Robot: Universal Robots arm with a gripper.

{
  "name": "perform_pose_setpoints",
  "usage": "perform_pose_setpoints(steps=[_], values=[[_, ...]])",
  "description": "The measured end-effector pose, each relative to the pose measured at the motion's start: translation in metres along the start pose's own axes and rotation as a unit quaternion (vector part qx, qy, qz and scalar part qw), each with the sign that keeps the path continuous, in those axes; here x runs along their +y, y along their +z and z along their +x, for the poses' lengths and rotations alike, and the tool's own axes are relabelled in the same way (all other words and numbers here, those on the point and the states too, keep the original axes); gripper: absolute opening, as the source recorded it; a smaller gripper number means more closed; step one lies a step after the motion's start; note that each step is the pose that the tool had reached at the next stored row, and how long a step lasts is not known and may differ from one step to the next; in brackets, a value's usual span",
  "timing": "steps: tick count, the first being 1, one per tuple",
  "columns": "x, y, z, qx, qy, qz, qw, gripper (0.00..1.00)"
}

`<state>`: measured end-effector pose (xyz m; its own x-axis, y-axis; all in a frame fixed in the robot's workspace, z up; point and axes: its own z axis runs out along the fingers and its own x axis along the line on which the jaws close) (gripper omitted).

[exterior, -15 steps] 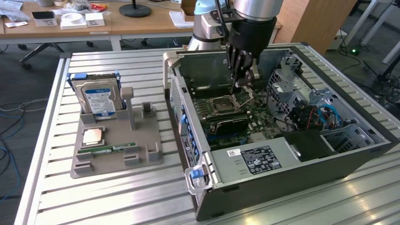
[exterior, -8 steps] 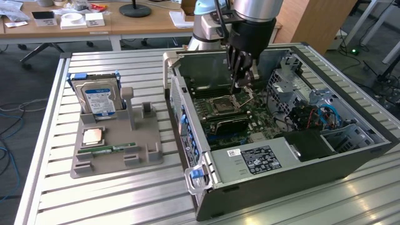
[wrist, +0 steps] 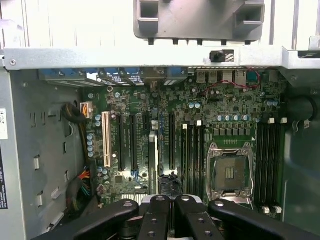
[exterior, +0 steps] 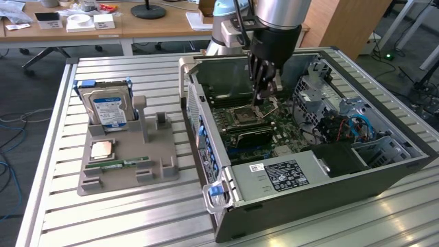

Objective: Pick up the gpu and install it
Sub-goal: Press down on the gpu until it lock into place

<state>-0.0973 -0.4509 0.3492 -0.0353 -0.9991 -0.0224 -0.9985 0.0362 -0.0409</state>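
Observation:
The gpu (wrist: 152,157) shows as a slim slab seen edge-on, standing upright among the expansion slots of the motherboard (wrist: 225,110). In the exterior view the gpu (exterior: 250,138) is a dark low bar on the near side of the CPU socket (exterior: 243,116). My gripper (exterior: 261,100) hangs inside the open computer case (exterior: 384,170), above the board and apart from the card. In the wrist view the gripper (wrist: 171,207) is shut, its black fingers (wrist: 155,215) pressed together with nothing between them.
The case lies on its side on a slatted metal table (exterior: 137,221). On the exterior view's left a grey holder (exterior: 123,177) carries a blue-labelled hard drive (exterior: 106,109), a chip and a green memory stick (exterior: 123,163). Cables and a drive cage (exterior: 343,121) crowd the case's right side.

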Motion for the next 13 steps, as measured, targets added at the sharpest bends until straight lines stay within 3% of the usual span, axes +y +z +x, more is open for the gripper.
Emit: perform_pose_setpoints(steps=[5,13], values=[[-0.0003,0.0044,0.0,0.0006,0.002,-0.0028,1.0,0.11],[0.0002,0.019,0.0,0.0007,0.005,-0.0031,1.0,0.11]])
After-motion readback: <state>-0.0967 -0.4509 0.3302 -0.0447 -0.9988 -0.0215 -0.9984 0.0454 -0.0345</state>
